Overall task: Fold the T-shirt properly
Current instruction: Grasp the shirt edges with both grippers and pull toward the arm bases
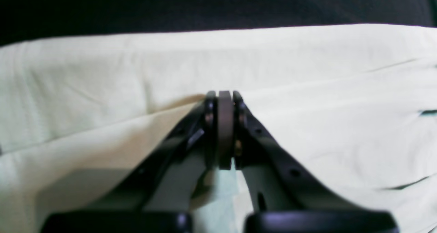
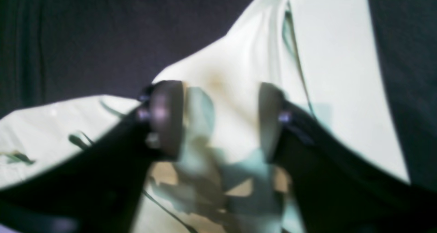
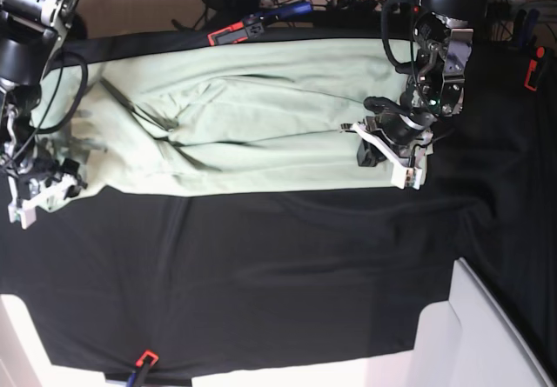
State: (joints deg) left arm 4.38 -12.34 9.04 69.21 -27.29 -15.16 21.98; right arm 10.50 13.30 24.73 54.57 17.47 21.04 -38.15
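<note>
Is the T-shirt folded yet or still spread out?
Partly folded: the T-shirt lies as a long band across the black cloth, its sides apparently turned in, with creases along it. Not yet a compact fold.

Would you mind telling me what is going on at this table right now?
A two-armed robot is folding a pale mint-green T-shirt, which lies in a long band across a black cloth. The left pincer is shut at one end of the shirt; whether it has pinched fabric is unclear. The right pincer sits at the other end, its jaws apart with shirt fabric between them.
</note>
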